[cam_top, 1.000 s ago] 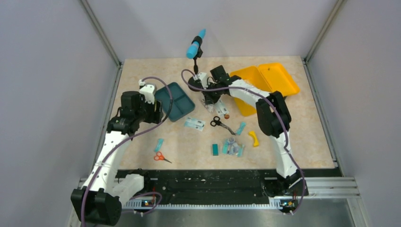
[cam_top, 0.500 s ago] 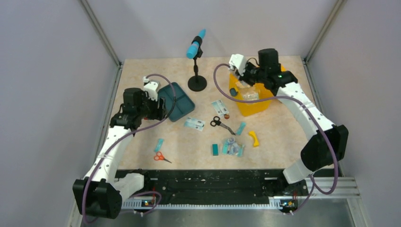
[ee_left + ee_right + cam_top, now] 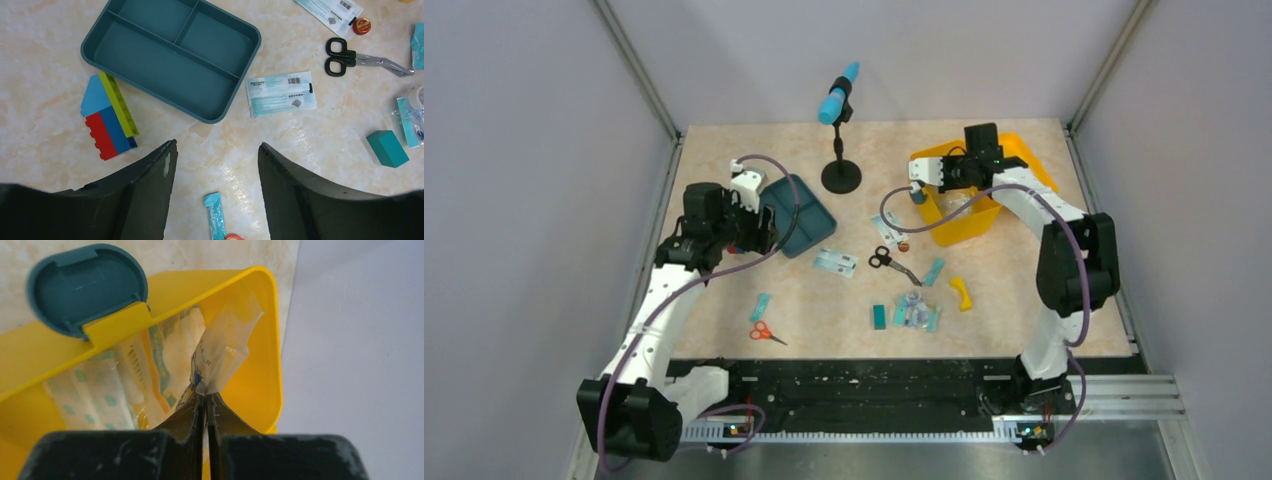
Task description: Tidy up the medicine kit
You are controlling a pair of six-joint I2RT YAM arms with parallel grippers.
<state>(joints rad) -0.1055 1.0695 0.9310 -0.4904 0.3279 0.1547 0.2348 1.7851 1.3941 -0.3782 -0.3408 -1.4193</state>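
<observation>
The yellow medicine kit box (image 3: 999, 205) stands open at the back right, its lid flat behind it. In the right wrist view its yellow wall (image 3: 260, 390) and teal latch (image 3: 87, 287) show, with several wrapped dressings inside. My right gripper (image 3: 206, 395) is shut on a clear plastic packet (image 3: 222, 347) and holds it over the box's inside; the gripper also shows in the top view (image 3: 959, 188). The dark teal insert tray (image 3: 796, 213) lies empty on the table at the left, also in the left wrist view (image 3: 172, 55). My left gripper (image 3: 216, 147) is open and empty, just near of the tray.
A microphone stand (image 3: 840, 175) stands at the back centre. Black scissors (image 3: 889, 260), a white packet (image 3: 835, 262), a teal block (image 3: 879, 316), orange scissors (image 3: 764, 332) and a small yellow curved piece (image 3: 962, 292) lie mid-table. Toy bricks (image 3: 109, 117) sit beside the tray.
My right arm swung from beside the microphone stand across to the yellow box, carrying the clear packet, and came down over it. The left arm shifted only slightly.
</observation>
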